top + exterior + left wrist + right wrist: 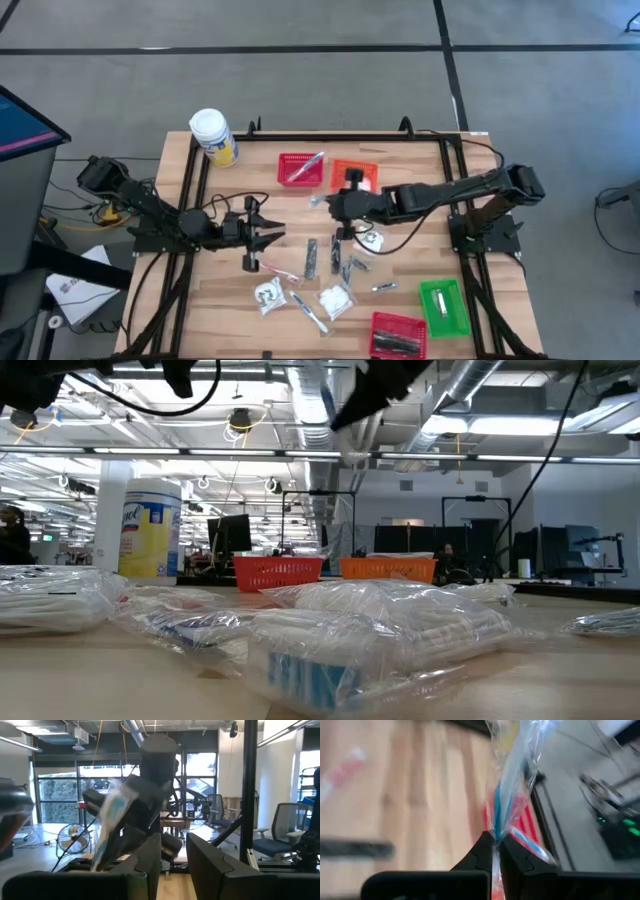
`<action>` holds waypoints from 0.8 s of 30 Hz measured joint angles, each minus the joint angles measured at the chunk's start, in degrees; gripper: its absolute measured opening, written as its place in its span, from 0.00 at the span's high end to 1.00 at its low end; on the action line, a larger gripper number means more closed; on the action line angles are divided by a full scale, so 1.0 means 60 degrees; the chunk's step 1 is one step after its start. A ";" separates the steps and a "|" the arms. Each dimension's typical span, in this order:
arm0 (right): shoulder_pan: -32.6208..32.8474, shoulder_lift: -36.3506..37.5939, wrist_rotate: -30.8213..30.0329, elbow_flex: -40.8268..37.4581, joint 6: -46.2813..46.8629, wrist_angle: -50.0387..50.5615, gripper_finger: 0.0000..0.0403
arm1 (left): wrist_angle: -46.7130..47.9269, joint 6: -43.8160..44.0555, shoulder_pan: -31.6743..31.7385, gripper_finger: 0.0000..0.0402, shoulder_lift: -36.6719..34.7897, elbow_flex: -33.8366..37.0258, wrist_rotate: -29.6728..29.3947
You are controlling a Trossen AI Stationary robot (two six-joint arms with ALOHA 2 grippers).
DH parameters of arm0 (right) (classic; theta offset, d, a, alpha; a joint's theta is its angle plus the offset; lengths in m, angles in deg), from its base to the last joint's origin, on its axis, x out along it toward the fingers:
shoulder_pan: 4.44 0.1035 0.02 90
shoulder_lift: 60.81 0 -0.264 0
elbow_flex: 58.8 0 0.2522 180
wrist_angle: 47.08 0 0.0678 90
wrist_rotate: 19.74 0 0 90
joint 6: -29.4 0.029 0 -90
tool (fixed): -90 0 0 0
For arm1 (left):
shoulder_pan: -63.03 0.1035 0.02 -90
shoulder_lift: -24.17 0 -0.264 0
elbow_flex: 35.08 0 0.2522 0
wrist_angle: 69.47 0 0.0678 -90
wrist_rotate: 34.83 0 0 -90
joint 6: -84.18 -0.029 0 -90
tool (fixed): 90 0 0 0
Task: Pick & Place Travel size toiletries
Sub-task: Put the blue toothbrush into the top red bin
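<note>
My right gripper (326, 202) is above the table's middle, just near of the red basket (300, 168) and the orange basket (356, 176), shut on a slim clear-wrapped packet with blue inside (506, 785). The packet also shows in the left wrist view (111, 822). My left gripper (272, 235) is open and empty at the middle left, pointing toward the right arm. Several clear-wrapped packets (335, 300) and slim grey sticks (312, 256) lie flat on the wood toward the near side. One packet (303, 166) lies in the red basket. My right gripper pinches the clear-wrapped packet between its two fingers at a narrow part of the wrapper (495, 836). The long packet runs out past the fingertips (485, 851). It is lifted clear of the table and hangs slanted in the left wrist view.
A white-lidded yellow jar (213, 137) stands at the far left corner. A green basket (443, 305) and a second red basket (397, 335) sit at the near right. Black frame rails (190, 180) run along the table's sides.
</note>
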 joint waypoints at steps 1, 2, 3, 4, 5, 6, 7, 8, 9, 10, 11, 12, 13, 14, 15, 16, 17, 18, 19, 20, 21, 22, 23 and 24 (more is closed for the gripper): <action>-0.0001 -0.0005 -0.0286 0.0000 -0.0120 0.0341 0.99 | 0.0022 0.0000 0.0000 0.79 0.0000 0.0000 -0.0070; -0.0001 -0.0005 -0.0563 0.0000 -0.0271 0.0692 0.99 | 0.0024 0.0000 0.0000 0.79 0.0000 0.0000 -0.0142; 0.0009 -0.0009 -0.0791 0.0000 -0.0439 0.0995 0.99 | 0.0022 0.0000 0.0000 0.79 0.0000 0.0000 -0.0184; 0.0035 -0.0049 -0.0944 0.0000 -0.0589 0.1230 0.99 | 0.0023 0.0001 0.0000 0.79 0.0000 0.0000 -0.0250; 0.0067 -0.0191 -0.1125 0.0014 -0.0724 0.1334 0.99 | 0.0026 0.0003 0.0000 0.79 0.0000 0.0000 -0.0329; 0.0100 -0.0335 -0.1331 0.0018 -0.0961 0.1373 0.99 | 0.0026 0.0002 0.0000 0.79 0.0000 0.0000 -0.0358; 0.0166 -0.0404 -0.1523 -0.0018 -0.1189 0.1570 0.99 | 0.0026 0.0007 0.0000 0.79 0.0000 0.0000 -0.0400; 0.0232 -0.0455 -0.1718 -0.0047 -0.1435 0.1747 0.99 | 0.0026 0.0031 0.0000 0.79 0.0000 0.0000 -0.0400; 0.0286 -0.0599 -0.1915 0.0000 -0.1807 0.1525 0.99 | 0.0025 0.0123 0.0000 0.79 0.0000 0.0000 -0.0448; 0.0333 -0.0761 -0.2102 0.0069 -0.2269 0.1263 0.98 | 0.0058 0.0241 0.0000 0.79 0.0000 0.0000 -0.0605; 0.0413 -0.0882 -0.2384 0.0035 -0.2719 0.1335 0.97 | 0.0072 0.0408 -0.0004 0.79 0.0000 0.0000 -0.0751; 0.0500 -0.1057 -0.2816 -0.0030 -0.3220 0.1500 0.97 | 0.0084 0.0608 -0.0004 0.79 -0.0006 0.0000 -0.0842; 0.0558 -0.1298 -0.3222 -0.0030 -0.3762 0.1101 0.96 | 0.0146 0.0838 0.0000 0.79 -0.0015 0.0000 -0.0871; 0.0614 -0.1491 -0.3483 0.0011 -0.4282 0.0768 0.96 | 0.0252 0.1011 0.0011 0.79 -0.0064 0.0004 -0.0929; 0.0672 -0.1602 -0.3797 -0.0003 -0.4738 0.0707 0.96 | 0.0237 0.1216 0.0011 0.79 -0.0101 0.0015 -0.0954; 0.0740 -0.1734 -0.4111 -0.0001 -0.5205 0.0326 0.96 | 0.0199 0.1412 0.0016 0.79 -0.0116 -0.0001 -0.0939; 0.0792 -0.1863 -0.4332 0.0011 -0.5647 -0.0133 0.96 | 0.0263 0.1552 0.0018 0.79 -0.0156 -0.0009 -0.0956; 0.0837 -0.1967 -0.4533 0.0012 -0.6088 -0.0453 0.97 | 0.0365 0.1707 0.0015 0.79 -0.0241 0.0014 -0.0951; 0.0879 -0.2060 -0.4733 -0.0001 -0.6526 -0.0835 0.97 | 0.0328 0.1994 0.0018 0.79 -0.0269 0.0011 -0.0875; 0.0940 -0.2115 -0.4864 0.0000 -0.6934 -0.1279 0.97 | 0.0369 0.2316 0.0072 0.79 -0.0285 -0.0010 -0.0790; 0.0984 -0.2154 -0.5008 0.0000 -0.7319 -0.1694 0.98 | 0.0501 0.2612 0.0117 0.79 -0.0330 -0.0001 -0.0733; 0.1033 -0.2187 -0.5100 0.0007 -0.7702 -0.2079 0.98 | 0.0583 0.2939 0.0158 0.79 -0.0348 0.0007 -0.0629; 0.1109 -0.2198 -0.5134 0.0007 -0.8068 -0.2403 0.98 | 0.0649 0.3248 0.0250 0.79 -0.0350 0.0006 -0.0397; 0.1179 -0.2198 -0.5213 0.0006 -0.8434 -0.2662 0.98 | 0.0735 0.3536 0.0366 0.79 -0.0350 0.0004 -0.0167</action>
